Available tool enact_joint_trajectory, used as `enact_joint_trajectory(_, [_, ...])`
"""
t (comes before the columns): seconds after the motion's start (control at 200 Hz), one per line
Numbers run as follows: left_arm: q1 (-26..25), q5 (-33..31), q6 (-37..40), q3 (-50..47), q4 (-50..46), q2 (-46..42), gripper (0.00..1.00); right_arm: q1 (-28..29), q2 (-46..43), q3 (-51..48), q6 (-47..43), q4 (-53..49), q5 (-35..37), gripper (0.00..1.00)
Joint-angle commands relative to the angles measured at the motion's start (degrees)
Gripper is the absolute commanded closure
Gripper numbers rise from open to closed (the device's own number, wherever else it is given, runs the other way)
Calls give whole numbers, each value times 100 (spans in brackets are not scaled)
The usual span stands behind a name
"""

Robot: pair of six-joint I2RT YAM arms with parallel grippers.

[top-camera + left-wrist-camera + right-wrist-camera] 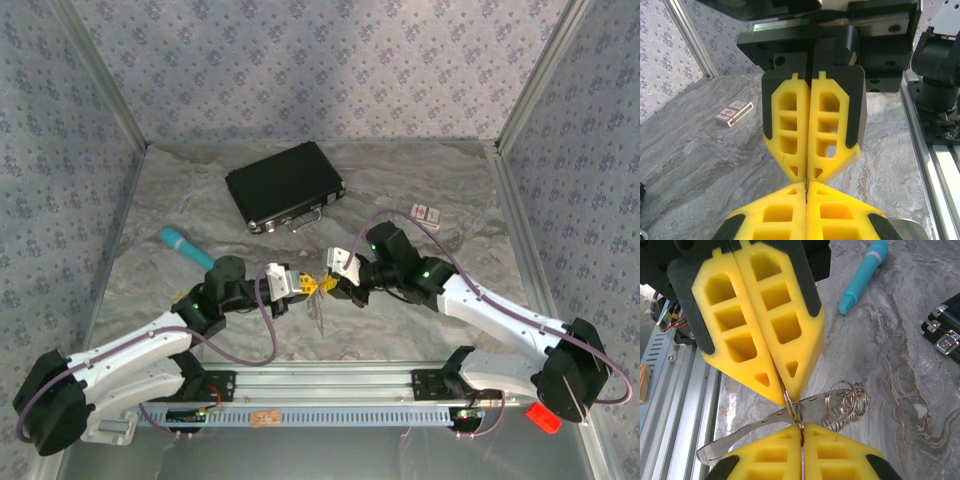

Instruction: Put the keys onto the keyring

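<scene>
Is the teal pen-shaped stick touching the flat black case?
No, the teal pen-shaped stick lies apart from the flat black case, with bare grey marbled tabletop between them.

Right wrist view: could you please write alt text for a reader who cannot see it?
The left claw, from above, and the right claw, from below, meet tip to tip, both closed at a small ring on a flat silvery strip with a cluster of wire rings. Beyond lie a teal stick and a black case.
</scene>
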Motion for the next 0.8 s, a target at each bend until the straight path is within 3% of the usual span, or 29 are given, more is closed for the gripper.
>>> enact_joint_trajectory(0.0, [-16,222,-157,1,556,-132,100,45,159,1,36,-15,-11,86])
enact_joint_trajectory(0.485, [-17,194,-280,-140,803,-35,100,49,-331,-230,149,540,27,70])
enact_joint_trajectory(0.7, [-11,214,-332,-154,839,-35,100,91,-185,-211,198,718,-80,70])
enact_joint_trajectory(0.795, [-13,222,-340,-149,849,-28,100,93,-147,-203,224,800,-80,75])
